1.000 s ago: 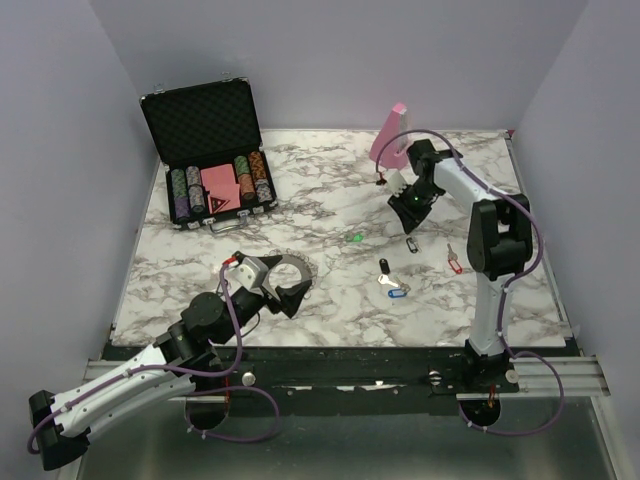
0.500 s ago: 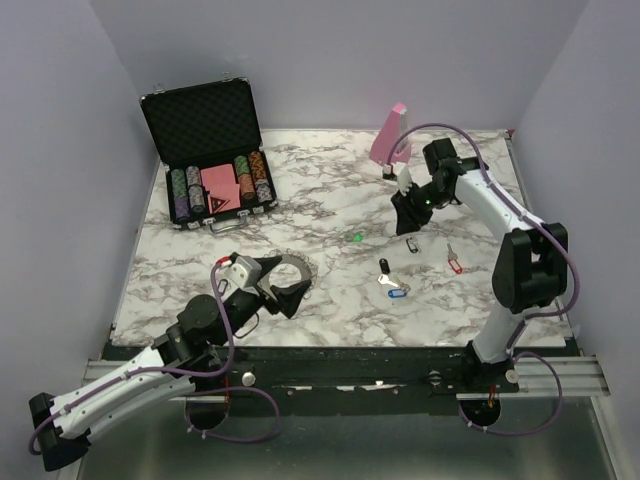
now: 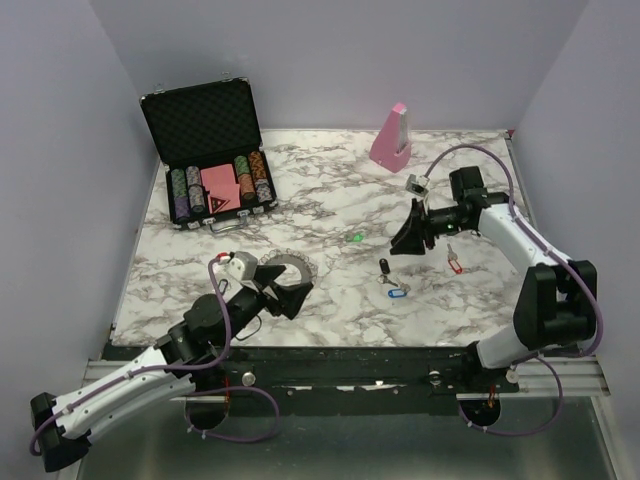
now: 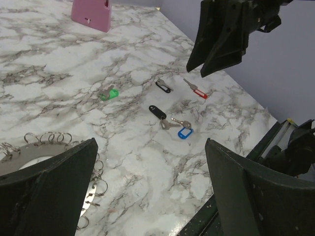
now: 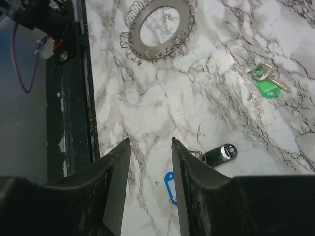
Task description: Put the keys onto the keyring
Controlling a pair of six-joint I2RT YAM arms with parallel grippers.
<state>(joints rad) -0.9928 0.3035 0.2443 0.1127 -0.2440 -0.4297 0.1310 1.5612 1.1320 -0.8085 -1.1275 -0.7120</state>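
The keyring (image 3: 290, 267) lies flat at the front left; it also shows in the right wrist view (image 5: 160, 28) and the left wrist view (image 4: 47, 147). My left gripper (image 3: 287, 297) is open wide and empty, raised beside the ring (image 4: 151, 147). The keys lie loose on the marble: green (image 3: 357, 238), black (image 3: 384, 266), blue (image 3: 397, 291), red (image 3: 455, 265). A second black key (image 4: 163, 86) shows in the left wrist view. My right gripper (image 3: 400, 242) is open and empty, hovering above the black (image 5: 221, 153) and blue (image 5: 170, 187) keys (image 5: 150, 142).
An open black case (image 3: 205, 150) of poker chips stands at the back left. A pink wedge block (image 3: 391, 135) stands at the back centre-right. The table's black front rail (image 5: 69, 98) runs along the near edge.
My right arm has swung from beside the pink block out to the right and forward, so its gripper now hangs over the keys. The left gripper has shifted only slightly by the ring.
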